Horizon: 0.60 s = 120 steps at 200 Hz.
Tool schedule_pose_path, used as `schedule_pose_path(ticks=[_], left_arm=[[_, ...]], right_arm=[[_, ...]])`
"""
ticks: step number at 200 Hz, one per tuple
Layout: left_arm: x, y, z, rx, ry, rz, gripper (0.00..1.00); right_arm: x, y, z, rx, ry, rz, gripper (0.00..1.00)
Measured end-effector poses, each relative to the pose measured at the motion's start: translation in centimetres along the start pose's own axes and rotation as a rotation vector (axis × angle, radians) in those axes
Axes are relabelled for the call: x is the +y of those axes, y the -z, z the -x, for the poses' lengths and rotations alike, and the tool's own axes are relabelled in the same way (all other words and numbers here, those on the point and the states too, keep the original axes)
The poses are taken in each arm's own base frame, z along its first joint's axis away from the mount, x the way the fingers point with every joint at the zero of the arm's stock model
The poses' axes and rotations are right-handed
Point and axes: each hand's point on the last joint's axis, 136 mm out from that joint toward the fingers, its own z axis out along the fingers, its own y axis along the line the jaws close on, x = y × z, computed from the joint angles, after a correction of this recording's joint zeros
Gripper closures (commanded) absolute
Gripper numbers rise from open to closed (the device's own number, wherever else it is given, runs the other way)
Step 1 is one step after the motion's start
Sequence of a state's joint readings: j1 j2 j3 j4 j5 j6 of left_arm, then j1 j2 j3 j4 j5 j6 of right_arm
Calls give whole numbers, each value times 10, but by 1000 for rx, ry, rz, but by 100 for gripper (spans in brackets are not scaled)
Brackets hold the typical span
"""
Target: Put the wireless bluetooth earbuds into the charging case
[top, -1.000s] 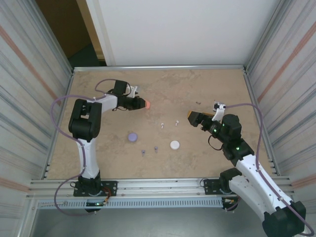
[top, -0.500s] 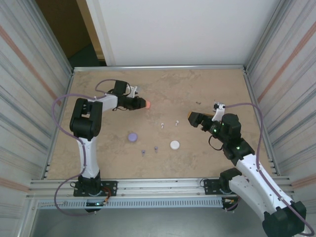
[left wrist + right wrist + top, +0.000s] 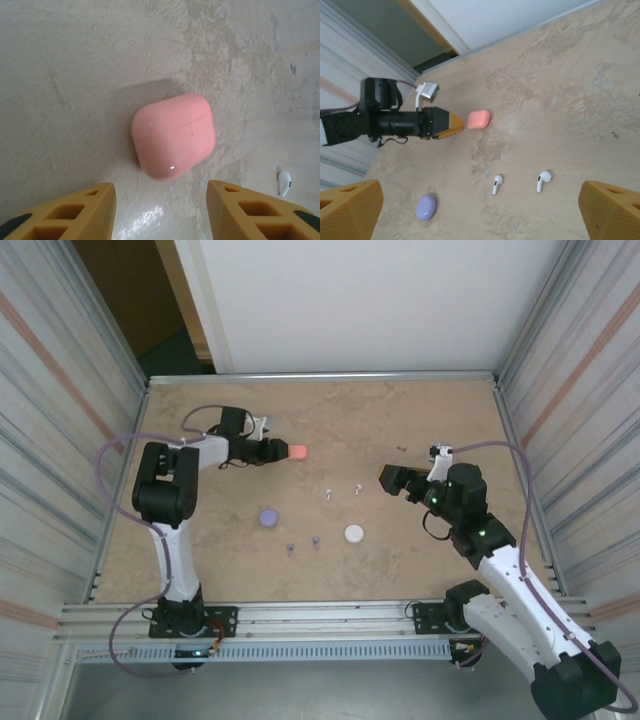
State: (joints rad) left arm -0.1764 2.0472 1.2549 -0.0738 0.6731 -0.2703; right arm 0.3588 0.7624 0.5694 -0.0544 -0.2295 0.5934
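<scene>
Wide tan tabletop, closed in by ribbed side walls and by a metal rail at the far edge. Walls and rail well apart from both pairs of jaws. Much bare surface beyond each pair and between the two pairs, so free room on every side.

Left jaws low over the tabletop, partly apart and holding nothing. Just ahead of the left fingertips, in line with the gap between them: the pink case, lying closed, touching neither fingertip, with bare tabletop all around it.

Right jaws spread very wide and empty, the right fingertips far from each other, only open tabletop between them.

Purple case well ahead of the right jaws, off to their left side and apart from the left jaws too. White case near the right jaws, toward the near edge.

Two white earbuds straight ahead of the right jaws, between them and the pink case, lying apart from each other. Two purple earbuds, very small, close together between the purple case and the white case, well apart from both pairs of jaws.
</scene>
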Motion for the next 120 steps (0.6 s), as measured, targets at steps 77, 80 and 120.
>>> schedule_pose_path(ticks=[77, 80, 120], left_arm=[[-49, 78, 18, -204, -86, -66, 46], [-51, 80, 17, -211, -90, -68, 46], [-74, 113, 6, -294, -142, -82, 43]], right_arm=[[43, -27, -29, 145, 158, 100, 1], [45, -28, -31, 153, 170, 104, 1], [79, -49, -56, 231, 387, 178, 1]])
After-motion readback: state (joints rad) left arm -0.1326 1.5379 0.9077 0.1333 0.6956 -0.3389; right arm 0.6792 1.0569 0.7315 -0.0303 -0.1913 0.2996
